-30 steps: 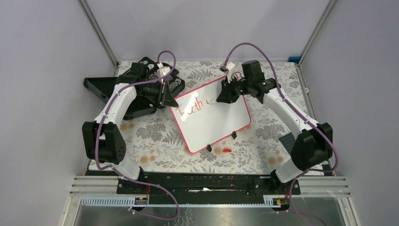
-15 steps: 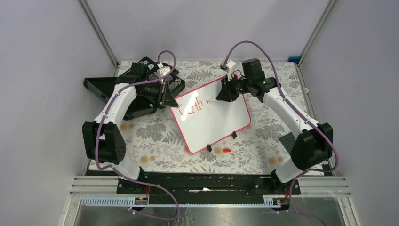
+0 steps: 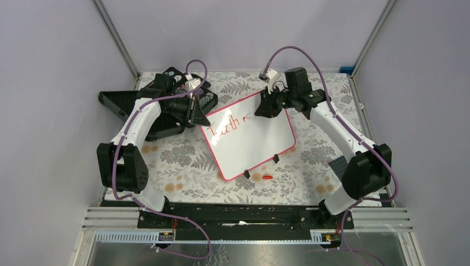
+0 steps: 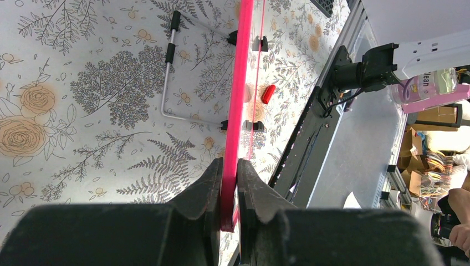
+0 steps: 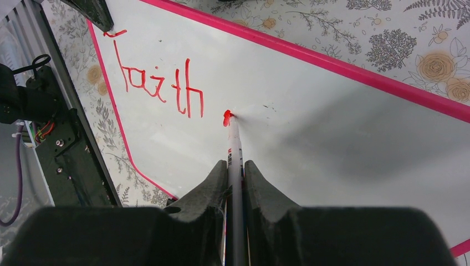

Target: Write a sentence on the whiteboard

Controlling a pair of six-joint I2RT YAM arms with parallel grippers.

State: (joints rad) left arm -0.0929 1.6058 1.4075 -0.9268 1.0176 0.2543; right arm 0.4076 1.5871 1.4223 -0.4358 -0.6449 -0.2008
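Note:
The whiteboard [image 3: 255, 138] leans tilted on the floral table, white with a pink rim [image 4: 239, 83]. The word "faith" [image 5: 158, 83] is written on it in red. My left gripper [image 4: 229, 163] is shut on the board's rim at its left corner [image 3: 200, 123]. My right gripper [image 5: 235, 165] is shut on a thin white marker [image 5: 234, 141]. The marker's red tip [image 5: 226, 116] sits at the board surface just right of the "h". In the top view the right gripper [image 3: 264, 111] hangs over the board's upper middle.
A black compartment case [image 3: 161, 102] lies behind the left arm. A small red cap [image 3: 267, 177] lies on the table in front of the board's two black clip feet [image 3: 246, 174]. A wire stand [image 4: 166, 83] props the board from behind. A dark pad [image 3: 338, 165] lies by the right arm.
The right gripper has shifted slightly toward the far edge with the marker, its tip staying just right of the word. The left gripper and the board have not moved.

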